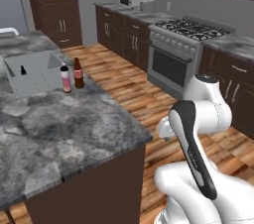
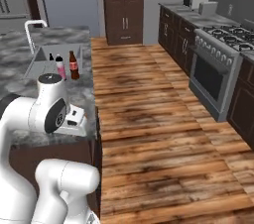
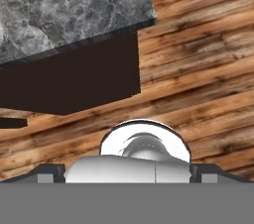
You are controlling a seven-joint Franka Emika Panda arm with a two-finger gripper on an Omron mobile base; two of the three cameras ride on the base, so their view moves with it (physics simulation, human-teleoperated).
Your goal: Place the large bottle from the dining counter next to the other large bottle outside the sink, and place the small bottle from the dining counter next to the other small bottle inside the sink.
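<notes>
The gripper (image 3: 128,171) has its jaws spread wide, holding and touching nothing — it hangs over the wood floor (image 3: 198,69) beside the counter (image 1: 59,129) corner. By the sink (image 1: 30,72), the brown bottle (image 1: 78,73) stands just beside the pink bottle (image 1: 66,79) — a small bottle (image 1: 23,71) sits in the basin

You will find no legible text, brand, number or sign; the red label on the dark-brown bottle (image 1: 78,73) is too small to read.
</notes>
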